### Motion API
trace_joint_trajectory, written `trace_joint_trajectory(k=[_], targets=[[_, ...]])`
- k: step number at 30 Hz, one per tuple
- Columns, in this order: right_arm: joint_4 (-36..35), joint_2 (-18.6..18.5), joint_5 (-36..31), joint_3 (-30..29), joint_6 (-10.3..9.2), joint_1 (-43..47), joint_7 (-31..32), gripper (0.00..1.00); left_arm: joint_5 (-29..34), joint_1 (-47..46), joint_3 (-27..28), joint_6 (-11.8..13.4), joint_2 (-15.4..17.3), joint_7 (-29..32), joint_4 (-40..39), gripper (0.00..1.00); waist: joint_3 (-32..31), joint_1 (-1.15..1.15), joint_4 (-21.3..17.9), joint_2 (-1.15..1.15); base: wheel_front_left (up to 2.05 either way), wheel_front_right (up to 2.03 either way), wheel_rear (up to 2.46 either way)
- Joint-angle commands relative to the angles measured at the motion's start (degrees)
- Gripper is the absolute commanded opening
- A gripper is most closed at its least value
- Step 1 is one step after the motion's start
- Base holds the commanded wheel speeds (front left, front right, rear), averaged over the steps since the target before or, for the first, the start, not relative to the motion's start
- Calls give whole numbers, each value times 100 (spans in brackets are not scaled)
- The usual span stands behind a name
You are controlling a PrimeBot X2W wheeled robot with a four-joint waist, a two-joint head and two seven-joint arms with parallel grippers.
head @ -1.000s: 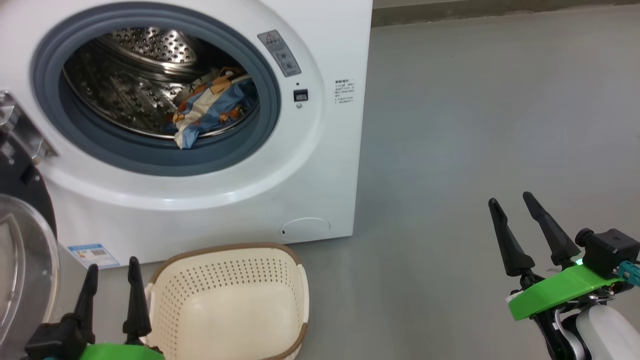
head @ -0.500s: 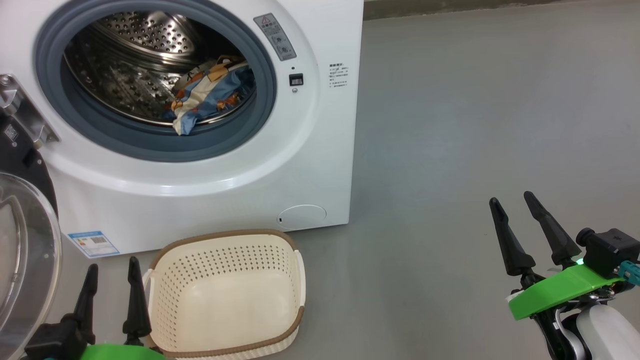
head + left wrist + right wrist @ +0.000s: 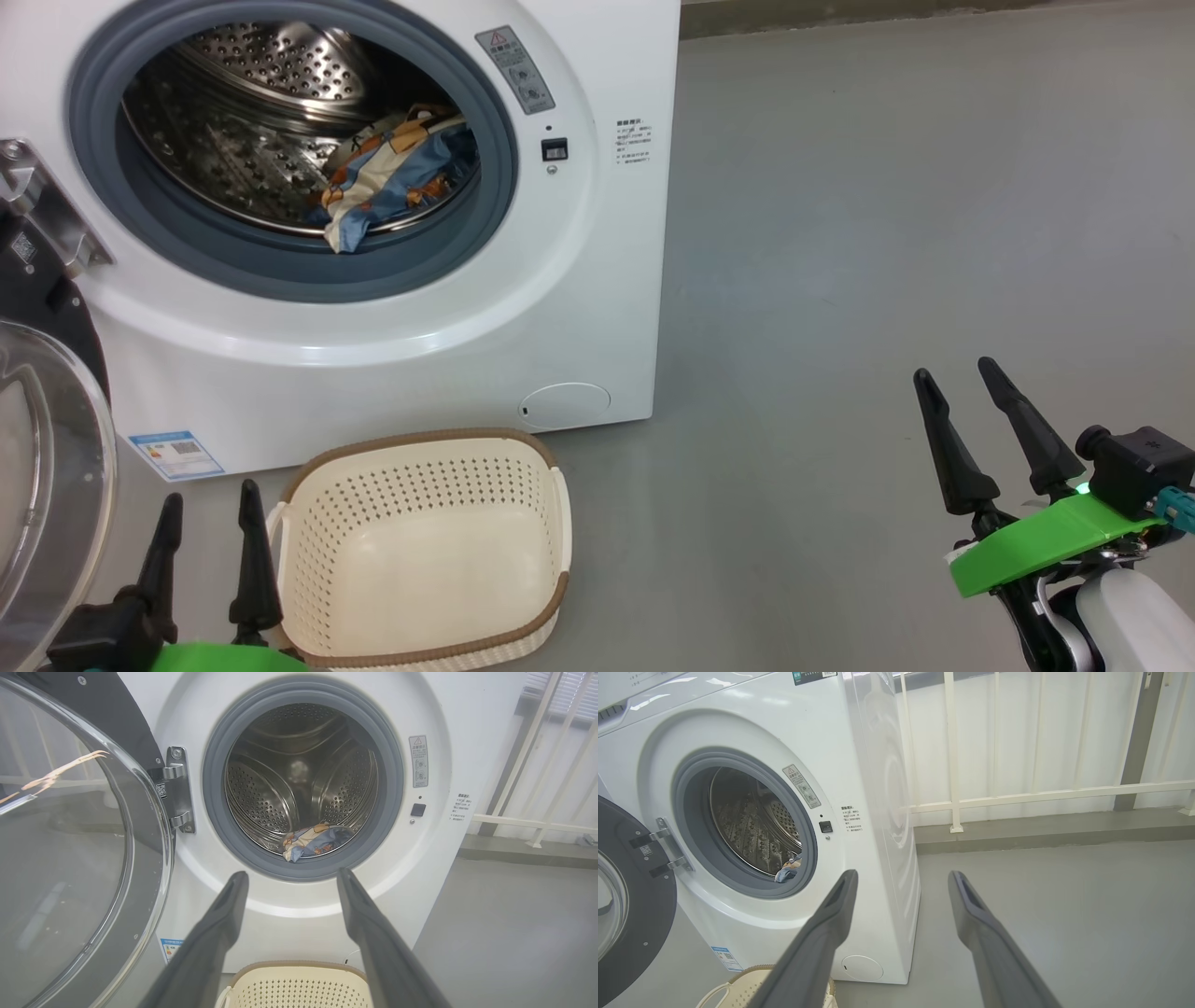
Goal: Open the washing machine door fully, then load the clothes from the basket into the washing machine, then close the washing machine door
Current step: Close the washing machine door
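The white washing machine (image 3: 597, 233) stands with its round door (image 3: 47, 467) swung wide open to the left, glass bowl facing out. Inside the steel drum lie the blue clothes (image 3: 392, 182) with orange bears, also seen as the clothes (image 3: 310, 842) low in the drum. The cream basket (image 3: 420, 551) sits on the floor before the machine with nothing in it. My left gripper (image 3: 210, 504) is open just left of the basket, holding nothing. My right gripper (image 3: 957, 378) is open over bare floor far to the right. Both stand apart from the door.
Grey floor (image 3: 887, 233) stretches right of the machine. A white railing (image 3: 1017, 795) and a low kerb run behind it. The door's metal hinge (image 3: 42, 210) juts out at the machine's left side.
Between the oldest frame and half a second ago the whole head view shifted, so the camera moved. Both grippers keep their places, and clothes, basket and door lie as before.
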Motion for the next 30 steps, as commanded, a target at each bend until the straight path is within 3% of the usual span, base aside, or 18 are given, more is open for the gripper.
trace_joint_trajectory(k=[1, 16, 22, 30], targets=[[-115, -77, 0, 73, 25, 24, -46, 100, 73, -150, 208, -36, 64, -37, -101, 100, -3, 0, 3, 0, 0, 0, 0], [-98, -66, 1, 44, 25, 44, -46, 100, 118, -170, 236, -79, 24, -37, -53, 100, -17, 0, 92, 0, 0, 0, 0], [-94, -25, -1, 44, 25, 86, -46, 100, 145, -194, 242, -93, 32, -37, 28, 100, -71, 0, 347, 0, 0, 0, 0], [-79, -1, 15, 102, 25, 124, -46, 100, 238, -120, 315, 76, 37, -37, 175, 100, -150, 0, 846, 0, 0, 0, 0]])
